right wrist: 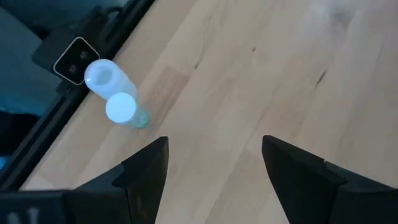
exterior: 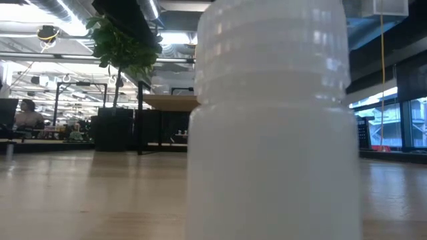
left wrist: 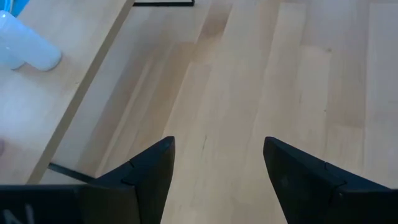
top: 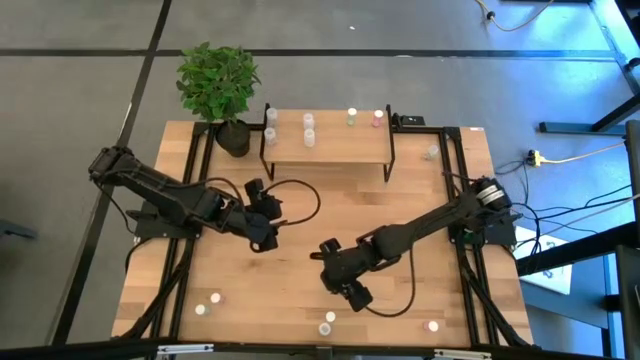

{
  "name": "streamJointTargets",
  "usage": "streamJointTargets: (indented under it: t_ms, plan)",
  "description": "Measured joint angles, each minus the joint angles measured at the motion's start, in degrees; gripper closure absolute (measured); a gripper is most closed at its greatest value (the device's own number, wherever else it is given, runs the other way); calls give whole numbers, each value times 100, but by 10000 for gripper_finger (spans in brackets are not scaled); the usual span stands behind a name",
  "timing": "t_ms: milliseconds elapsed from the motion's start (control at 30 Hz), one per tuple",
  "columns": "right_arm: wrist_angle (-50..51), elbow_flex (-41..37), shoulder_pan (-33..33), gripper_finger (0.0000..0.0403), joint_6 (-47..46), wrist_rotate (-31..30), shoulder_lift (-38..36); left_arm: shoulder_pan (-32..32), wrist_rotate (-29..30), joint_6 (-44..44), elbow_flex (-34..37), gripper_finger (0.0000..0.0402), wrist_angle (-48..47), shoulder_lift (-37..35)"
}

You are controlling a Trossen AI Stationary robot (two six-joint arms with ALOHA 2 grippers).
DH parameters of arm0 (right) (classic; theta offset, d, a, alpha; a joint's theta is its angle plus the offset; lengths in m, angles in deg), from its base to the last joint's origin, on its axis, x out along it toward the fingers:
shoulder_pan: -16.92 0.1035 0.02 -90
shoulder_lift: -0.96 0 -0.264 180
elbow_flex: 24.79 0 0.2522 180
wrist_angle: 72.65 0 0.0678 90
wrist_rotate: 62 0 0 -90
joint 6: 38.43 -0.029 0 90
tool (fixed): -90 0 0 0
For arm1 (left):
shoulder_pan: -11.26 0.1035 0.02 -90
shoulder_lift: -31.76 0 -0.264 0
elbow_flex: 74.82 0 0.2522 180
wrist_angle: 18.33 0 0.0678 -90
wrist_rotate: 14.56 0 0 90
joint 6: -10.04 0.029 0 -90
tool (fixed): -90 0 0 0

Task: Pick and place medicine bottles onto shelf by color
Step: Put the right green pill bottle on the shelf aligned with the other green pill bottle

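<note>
On the shelf (top: 325, 150) stand six bottles (top: 309, 137); both hands (top: 356, 293) gape empty.

- The place looked like a robotics lab inside a large open office or industrial hall.
- The wooden table (top: 300, 250) stood on a grey floor (top: 80, 90) marked with dark lines, and two dark robot arms were mounted at its left and right edges.
- Cables (top: 570, 160) ran over the floor beside the right edge of the table.
- In the low view, the ceiling (exterior: 40, 20) showed bare ducts and pipes with strip lights.
- Far behind the table, a person (exterior: 28, 115) sat at a desk among screens.
- Large windows (exterior: 400, 123) were on the right side of the room.
- A potted plant (top: 220, 85) stood at the far left corner of the table.
</note>
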Motion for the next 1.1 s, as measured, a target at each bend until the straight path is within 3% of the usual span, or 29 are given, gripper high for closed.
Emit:
streamJointTargets:
  t_ms: [300, 1100]
  plan:
    - [511, 637, 11, 142, 36, 1045, 539, -120, 2, 0, 0, 162, -125, 0]
    - [-193, 646, 459, 142, 671, 934, 1183, -126, 54, 6, 0, 161, -283, 0]
